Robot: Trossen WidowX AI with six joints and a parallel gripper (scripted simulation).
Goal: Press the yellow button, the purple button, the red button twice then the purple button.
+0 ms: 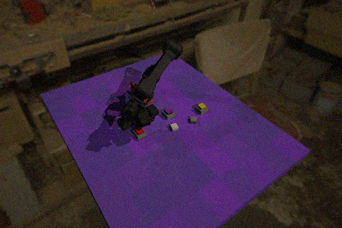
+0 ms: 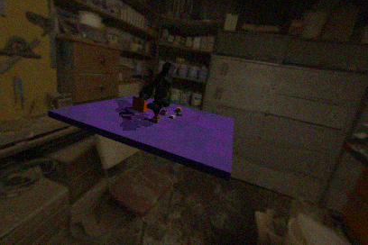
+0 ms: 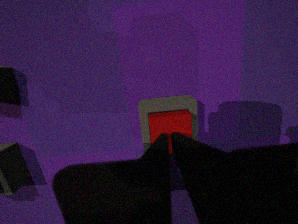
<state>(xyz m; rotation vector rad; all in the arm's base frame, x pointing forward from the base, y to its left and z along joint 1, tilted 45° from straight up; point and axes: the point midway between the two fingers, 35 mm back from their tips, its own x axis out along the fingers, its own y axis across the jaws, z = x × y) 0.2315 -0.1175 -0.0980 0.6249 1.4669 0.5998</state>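
Since the next press looks to be red, the black end effector [image 1: 139,127] [image 2: 156,114] [image 3: 168,138], clenched on nothing so its tips make one blunt poker, sits at the square red button in a grey housing [image 1: 141,135] [image 2: 156,119] [image 3: 170,125], leftmost on the purple tabletop [image 1: 168,173] [image 2: 189,142] [image 3: 75,125]; contact unclear. Right of it: square purple button, grey housing [image 1: 170,115], then small white block [image 1: 173,126], small grey block [image 1: 192,120], square yellow button, grey housing [image 1: 202,107], all spaced apart, leaving room to press without nudging blocks.
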